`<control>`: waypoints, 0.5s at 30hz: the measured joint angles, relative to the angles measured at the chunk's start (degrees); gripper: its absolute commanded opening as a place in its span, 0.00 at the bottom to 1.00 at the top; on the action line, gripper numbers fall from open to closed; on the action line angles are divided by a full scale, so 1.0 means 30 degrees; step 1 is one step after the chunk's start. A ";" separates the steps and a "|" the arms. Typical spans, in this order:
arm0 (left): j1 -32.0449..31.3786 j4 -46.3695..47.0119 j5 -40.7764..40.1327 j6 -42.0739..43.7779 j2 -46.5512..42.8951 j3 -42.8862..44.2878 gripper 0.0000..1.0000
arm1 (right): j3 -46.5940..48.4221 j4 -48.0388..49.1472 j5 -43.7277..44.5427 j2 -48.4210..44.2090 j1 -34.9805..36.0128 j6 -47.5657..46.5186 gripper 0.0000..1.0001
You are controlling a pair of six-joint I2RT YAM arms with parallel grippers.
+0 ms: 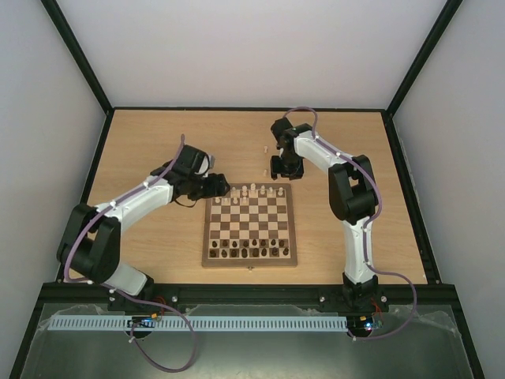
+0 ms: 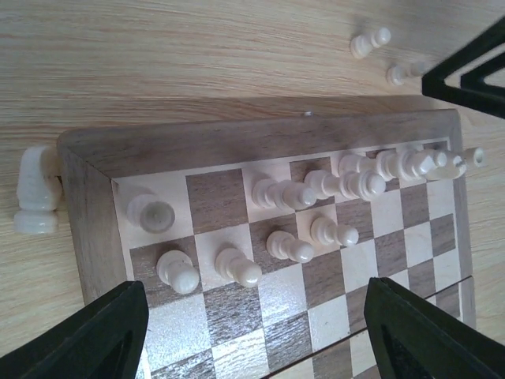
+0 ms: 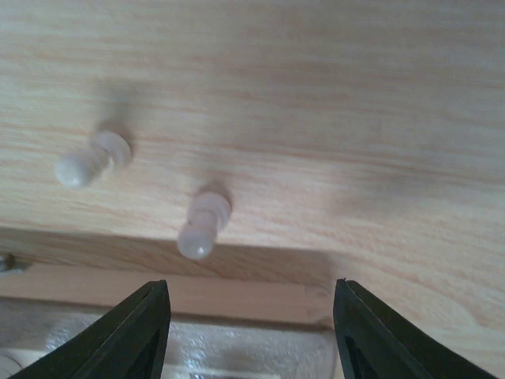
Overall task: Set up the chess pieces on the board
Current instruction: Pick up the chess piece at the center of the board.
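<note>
The board (image 1: 251, 264) lies mid-table, with cream chess pieces (image 1: 252, 191) along its far rows and dark chessmen (image 1: 252, 251) along the near ones. My left gripper (image 1: 213, 187) hovers open over the board's far left corner. In the left wrist view its gripper (image 2: 252, 332) has nothing between the jaws, and cream pieces (image 2: 284, 193) stand on the board (image 2: 237, 142). A cream knight (image 2: 35, 193) lies on the table just off that corner. My right gripper (image 1: 284, 167) is beyond the far edge, open (image 3: 248, 332), just short of a standing pawn (image 3: 203, 225). A second pawn (image 3: 91, 160) stands further left.
Two loose pawns (image 1: 267, 148) (image 1: 264, 172) stand on the light wood table beyond the board's far edge. They also show in the left wrist view as pawns (image 2: 369, 43) (image 2: 402, 73), next to the dark right gripper (image 2: 465, 71). Black frame rails border the tabletop.
</note>
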 measured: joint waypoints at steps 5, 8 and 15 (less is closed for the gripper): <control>-0.0131 0.1078 -0.0168 -0.0117 -0.1333 -0.0882 0.78 | -0.0022 0.1355 0.0073 0.0000 0.0000 0.0000 0.57; -0.0233 0.1508 -0.0299 -0.0117 -0.1902 -0.0882 0.78 | -0.0022 0.1683 0.0204 0.0000 0.0000 0.0007 0.51; -0.0299 0.1668 -0.0772 -0.0313 -0.3009 -0.0918 0.78 | 0.0036 0.1843 0.1013 0.0015 0.0022 -0.0080 0.45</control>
